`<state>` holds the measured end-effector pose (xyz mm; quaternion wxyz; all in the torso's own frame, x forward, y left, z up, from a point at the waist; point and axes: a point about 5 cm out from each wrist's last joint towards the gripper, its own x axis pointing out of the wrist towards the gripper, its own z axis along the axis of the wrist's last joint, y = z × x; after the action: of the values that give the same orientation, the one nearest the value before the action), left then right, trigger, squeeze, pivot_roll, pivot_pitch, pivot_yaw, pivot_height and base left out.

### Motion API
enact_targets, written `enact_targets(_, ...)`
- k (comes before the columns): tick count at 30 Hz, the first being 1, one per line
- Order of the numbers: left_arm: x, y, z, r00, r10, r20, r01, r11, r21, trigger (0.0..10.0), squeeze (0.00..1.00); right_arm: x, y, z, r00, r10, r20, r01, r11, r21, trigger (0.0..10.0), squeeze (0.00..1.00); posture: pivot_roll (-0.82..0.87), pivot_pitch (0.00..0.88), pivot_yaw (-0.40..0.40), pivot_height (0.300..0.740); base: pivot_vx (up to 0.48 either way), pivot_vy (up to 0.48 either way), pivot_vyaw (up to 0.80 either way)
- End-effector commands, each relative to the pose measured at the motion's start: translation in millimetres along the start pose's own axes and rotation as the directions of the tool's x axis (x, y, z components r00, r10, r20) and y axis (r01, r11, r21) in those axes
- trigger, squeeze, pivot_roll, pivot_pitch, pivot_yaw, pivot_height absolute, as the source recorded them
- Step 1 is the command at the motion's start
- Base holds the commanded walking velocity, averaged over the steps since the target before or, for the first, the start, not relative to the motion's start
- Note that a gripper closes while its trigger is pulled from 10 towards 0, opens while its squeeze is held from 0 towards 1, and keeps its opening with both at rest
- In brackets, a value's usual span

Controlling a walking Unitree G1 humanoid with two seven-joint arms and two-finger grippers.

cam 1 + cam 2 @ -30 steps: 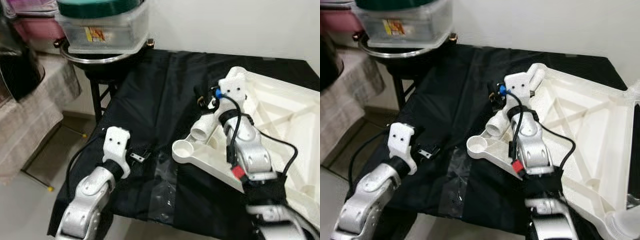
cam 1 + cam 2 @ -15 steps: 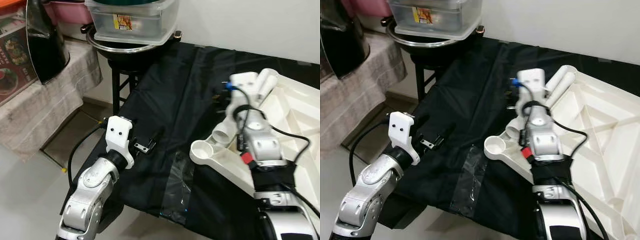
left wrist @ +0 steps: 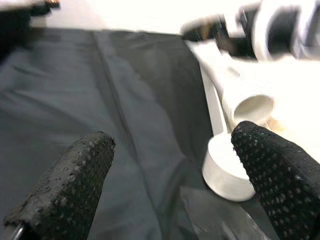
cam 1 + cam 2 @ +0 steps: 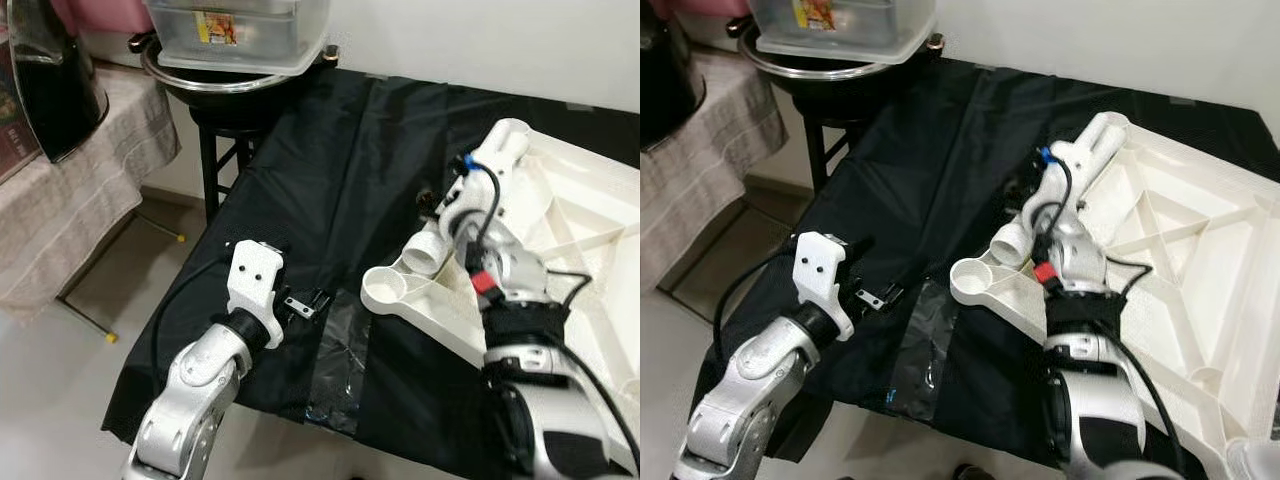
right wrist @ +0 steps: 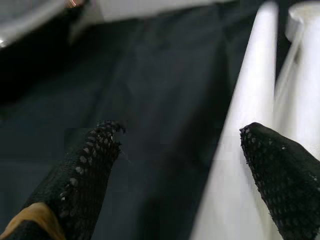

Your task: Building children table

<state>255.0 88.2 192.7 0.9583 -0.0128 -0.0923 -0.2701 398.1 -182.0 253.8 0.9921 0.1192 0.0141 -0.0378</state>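
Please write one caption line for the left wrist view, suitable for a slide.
Open left gripper above the black cloth, facing the white table top's corner socket and a white tube leg.

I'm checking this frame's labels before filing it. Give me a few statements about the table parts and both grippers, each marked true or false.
1. The white tabletop lies underside up on the black cloth. True.
2. The left gripper grips a white leg tube. False: its fingers are open over the cloth, holding nothing.
3. A white leg tube lies along the tabletop's edge by the right gripper. True.
4. The right gripper's fingers are shut. False: they are spread apart.
5. A clear plastic container sits on the tabletop. False: it sits on a metal basin beyond the cloth.
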Motion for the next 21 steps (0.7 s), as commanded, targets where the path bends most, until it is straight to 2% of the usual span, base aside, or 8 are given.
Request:
enact_targets(1, -3.1, -4.2, -2.1, 1.000, -0.006, -0.018, 0.006, 1.000, -0.006, 10.0, 0.00, 0.8, 1.7, 3.1, 1.000, 0.003, 0.011, -0.004, 1.000, 0.021, 10.0, 0.00, 0.00, 0.244, -0.044, 0.740, 0.000, 0.000, 0.00)
enact_targets(4, -4.0, -6.4, -3.0, 1.000, -0.010, -0.023, 0.010, 1.000, -0.011, 10.0, 0.00, 1.9, 3.9, 5.9, 1.000, -0.003, 0.001, 0.003, 1.000, 0.023, 10.0, 0.00, 0.00, 0.254, -0.044, 0.740, 0.000, 0.000, 0.00)
enact_targets(6, -5.4, -10.7, -4.9, 0.999, -0.018, -0.032, 0.017, 1.000, -0.021, 10.0, 0.00, 5.1, 3.7, 3.9, 0.996, -0.062, -0.068, 0.062, 0.998, -0.001, 10.0, 0.00, -0.01, 0.270, -0.048, 0.740, 0.000, 0.000, 0.00)
enact_targets(11, -7.3, -13.8, -5.7, 0.999, -0.019, -0.040, 0.018, 0.999, -0.028, 10.0, 0.00, 7.8, 2.0, 2.6, 0.985, -0.110, -0.135, 0.109, 0.994, -0.020, 10.0, 0.00, -0.01, 0.280, -0.059, 0.740, 0.000, 0.000, 0.00)
enact_targets(16, -9.3, -13.8, -4.9, 0.999, -0.010, -0.047, 0.009, 0.999, -0.031, 10.0, 0.00, 10.2, 3.2, 3.7, 0.978, -0.089, -0.189, 0.085, 0.996, -0.027, 10.0, 0.00, -0.02, 0.292, -0.070, 0.740, 0.000, 0.000, 0.00)
enact_targets(21, -9.5, -13.5, -5.6, 0.999, -0.007, -0.053, 0.006, 1.000, -0.028, 10.0, 0.00, 10.7, 5.1, 1.7, 0.978, -0.069, -0.198, 0.064, 0.997, -0.032, 10.0, 0.00, -0.02, 0.292, -0.070, 0.740, 0.000, 0.000, 0.00)
